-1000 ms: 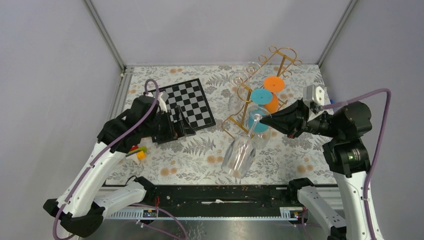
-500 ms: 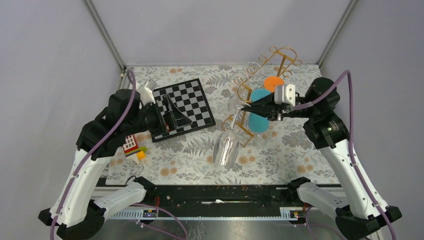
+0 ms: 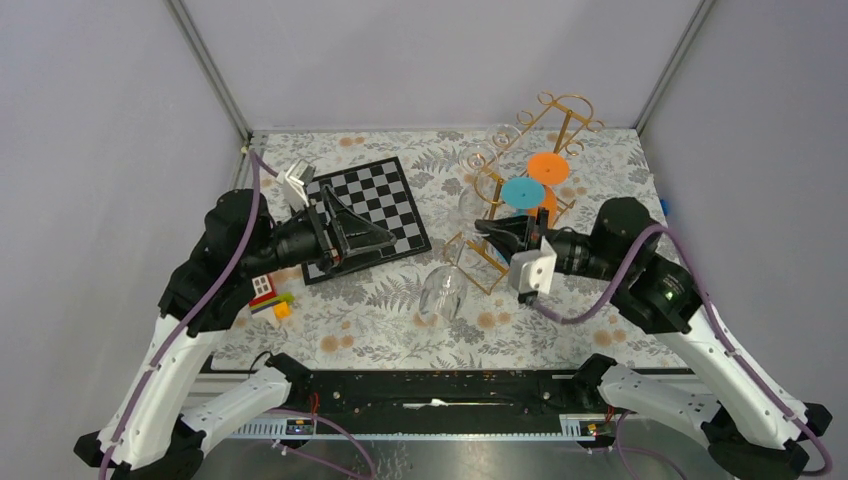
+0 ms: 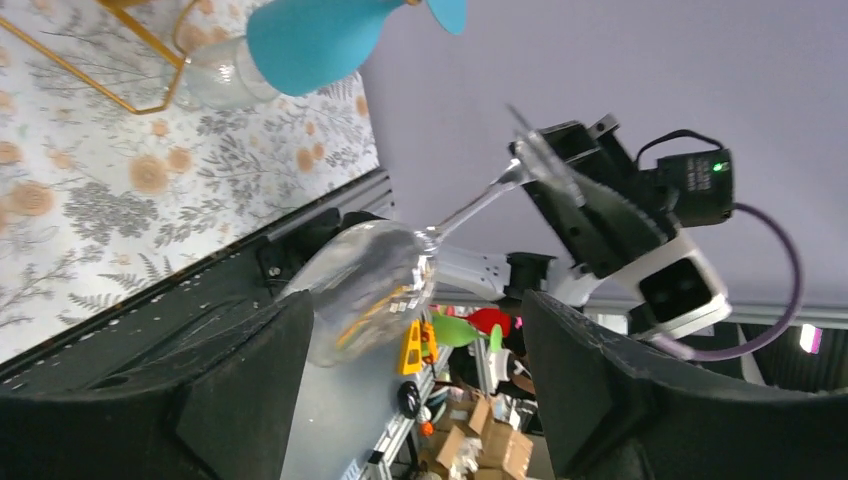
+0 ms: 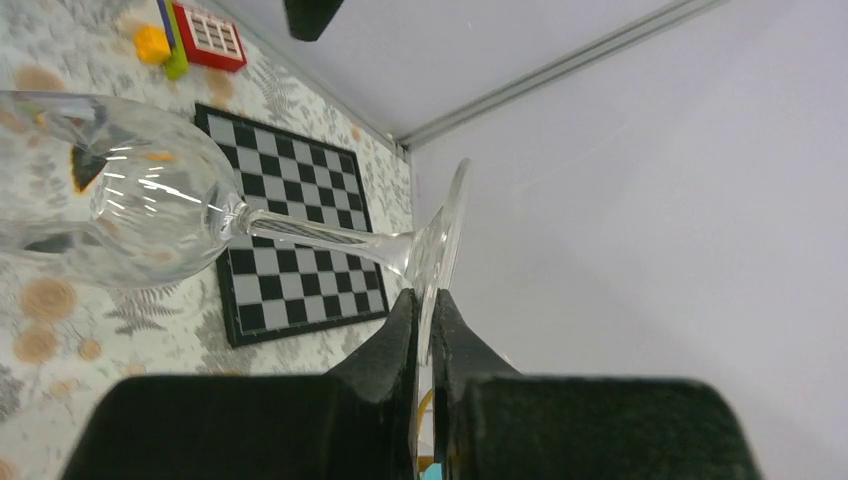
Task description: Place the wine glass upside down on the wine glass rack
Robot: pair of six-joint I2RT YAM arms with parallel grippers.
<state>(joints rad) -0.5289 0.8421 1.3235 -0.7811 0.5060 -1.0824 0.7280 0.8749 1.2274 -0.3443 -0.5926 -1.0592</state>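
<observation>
Right gripper (image 5: 425, 318): closed on the foot of the glass (image 5: 150, 205); only the thin rim of the foot sat between its fingers.
Left gripper (image 4: 400, 330): jaws stood wide apart with nothing between them. In the top view it was over the chessboard (image 3: 385, 195), apart from the glass.
Glass position: in the air above the table (image 3: 380, 320), just before the near end of the rack (image 3: 566, 125). It was tilted, with the bowl lower and toward the near edge and the foot up at the right fingers. It was not on the rails yet.
Rack load: a blue glass (image 3: 522, 192) and an orange glass (image 3: 548, 167) hung there already; the blue one was closer to the held foot.
Risk, slip: I judged the grip to be weak. The bowl hung far from the pinch, so the foot could turn or slide out between the fingers, and the glass would drop on the table.
Risk, rails: the foot had to enter above two rails with the stem in the slot. If it came in tilted, it could catch a wire. The push could then twist it out of the grip or shift the light rack.
Risk, contact: the bowl or the fingers could strike the blue glass if the entry went too deep.
Risk, left arm: if it reached for the bowl while the right arm moved, it could knock the glass.
</observation>
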